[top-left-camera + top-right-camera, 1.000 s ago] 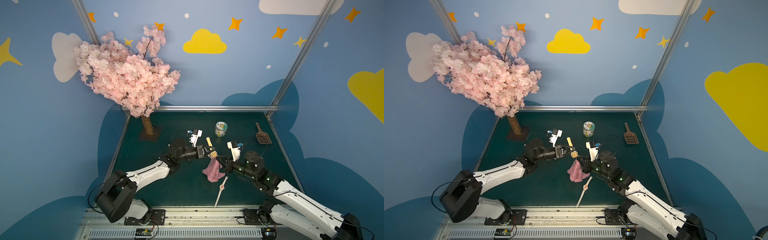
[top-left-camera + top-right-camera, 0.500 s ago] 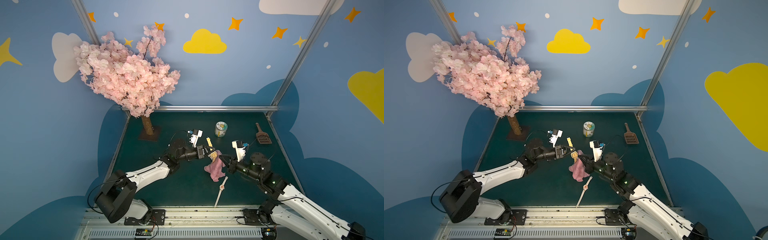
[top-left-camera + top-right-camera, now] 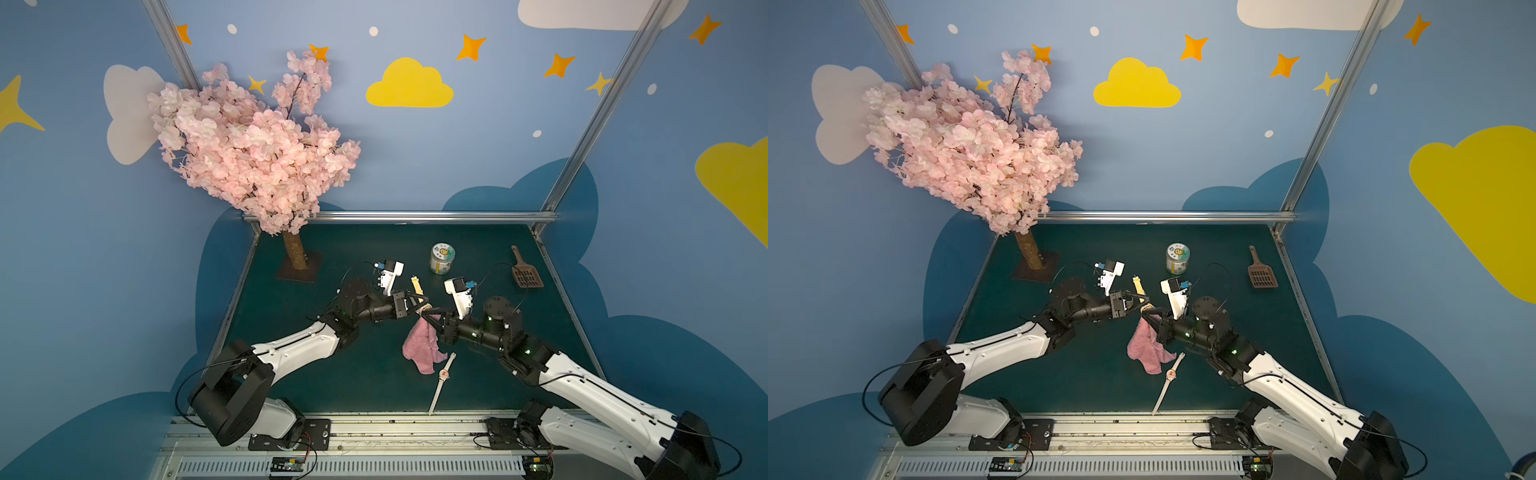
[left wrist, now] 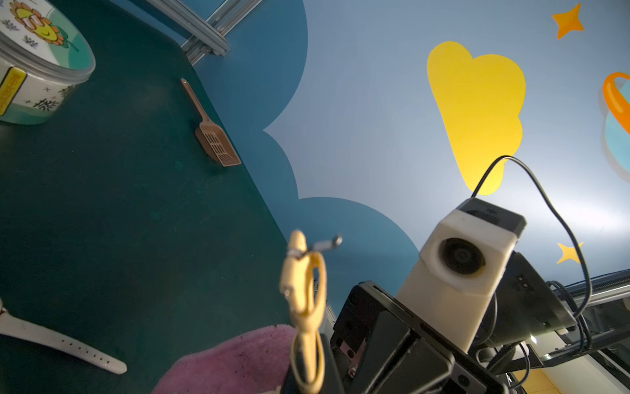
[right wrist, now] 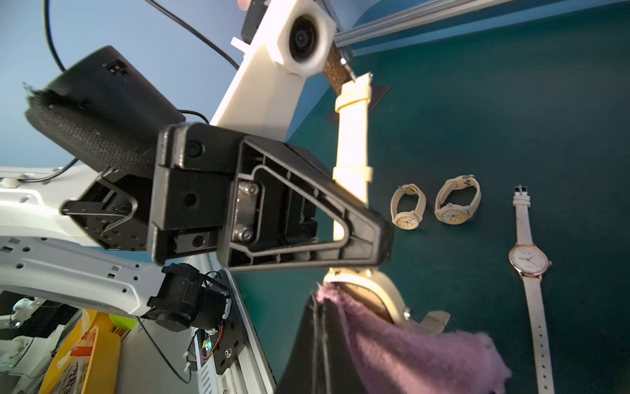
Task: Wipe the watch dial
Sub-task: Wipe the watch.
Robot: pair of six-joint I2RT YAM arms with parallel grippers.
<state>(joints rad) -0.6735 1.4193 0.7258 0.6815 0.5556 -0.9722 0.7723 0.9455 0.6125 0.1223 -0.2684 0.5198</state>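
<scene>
The right gripper [image 3: 430, 321] has swung back left, clamped on cloth [image 3: 420, 347], rubbing it over the dial [image 5: 371, 298]. The left gripper [image 3: 422, 307] grips watch [image 3: 417, 286] aloft, presenting that dial.

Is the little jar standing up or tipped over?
Standing up: the jar rests on its bottom, with its flowery top facing upward.

- Pink cloth [image 5: 409, 348]: fuzzy, matt pile.
- Held watch [image 5: 353, 143]: cream strap, smooth, matt, rubbery-looking plastic.
- White watch [image 5: 529, 261]: smooth strap, glossy rose-gold metal case.
- Table [image 3: 353, 386]: dark green, matt, faintly scuffed.
- Left gripper [image 3: 423, 307]: matt black ribbed plastic.
- Scoop [image 3: 527, 277]: matt brown plastic.
- Jar [image 4: 37, 73]: shiny, metal-looking lid rim.
- Frame rail [image 3: 399, 216]: bare brushed metal.
</scene>
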